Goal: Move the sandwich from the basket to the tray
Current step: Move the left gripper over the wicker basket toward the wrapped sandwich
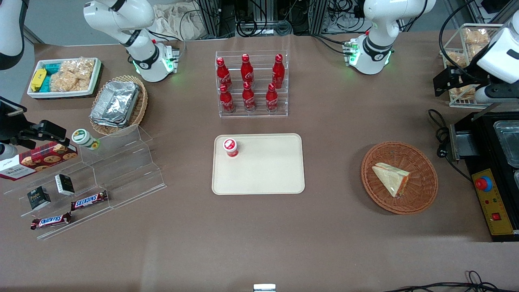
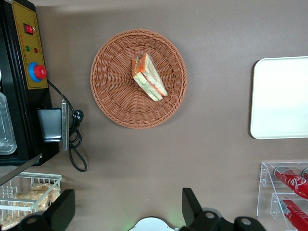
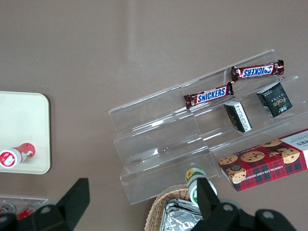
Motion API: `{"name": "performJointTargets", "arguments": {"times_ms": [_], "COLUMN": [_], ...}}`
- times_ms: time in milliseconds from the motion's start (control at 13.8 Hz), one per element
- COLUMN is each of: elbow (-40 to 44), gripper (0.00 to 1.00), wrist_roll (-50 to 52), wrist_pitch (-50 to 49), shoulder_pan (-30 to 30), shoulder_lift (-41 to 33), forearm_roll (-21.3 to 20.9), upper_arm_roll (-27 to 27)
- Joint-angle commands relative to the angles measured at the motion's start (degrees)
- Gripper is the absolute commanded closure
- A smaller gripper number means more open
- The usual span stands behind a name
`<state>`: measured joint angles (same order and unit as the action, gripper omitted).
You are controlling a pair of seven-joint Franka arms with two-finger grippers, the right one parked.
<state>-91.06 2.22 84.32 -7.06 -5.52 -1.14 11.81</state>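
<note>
Sandwich (image 1: 391,181): triangular wedge in clear wrap, lying flat in the basket, orange and green filling showing along one edge; also seen from the left wrist camera (image 2: 148,77).
Basket (image 1: 421,190): round reddish-brown wicker, on the counter toward the working arm's end, well apart from the tray.
Tray (image 1: 267,170): cream rectangle with rounded corners, mid-counter; it carries a small red-capped bottle (image 1: 230,147) standing near one corner.
Claw (image 2: 127,211): high above the counter, well clear of the basket, its two dark fingers (image 2: 191,205) spread wide with nothing between them.
Bottle rack (image 1: 252,84): clear tiered stand of red bottles, farther from the front camera than the tray.
Black machine (image 1: 492,174): beside the basket at the counter's edge, with a red button on a yellow panel.
</note>
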Motion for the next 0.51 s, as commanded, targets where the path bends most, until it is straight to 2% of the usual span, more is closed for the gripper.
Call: {"name": "performJointTargets", "arguments": {"times_ms": [0,435], "elbow": [2.81,4.05], "gripper": [0.0,0.0], "wrist_roll": [-1.6,-3.27], "wrist_pitch": [-1.71,-2.06], "shoulder_pan": [-0.67,-1.46], "shoulder_lift": [1.13,4.81], "forearm_roll": [-0.88,-1.5], "upper_arm_roll": [0.5,0.32]}}
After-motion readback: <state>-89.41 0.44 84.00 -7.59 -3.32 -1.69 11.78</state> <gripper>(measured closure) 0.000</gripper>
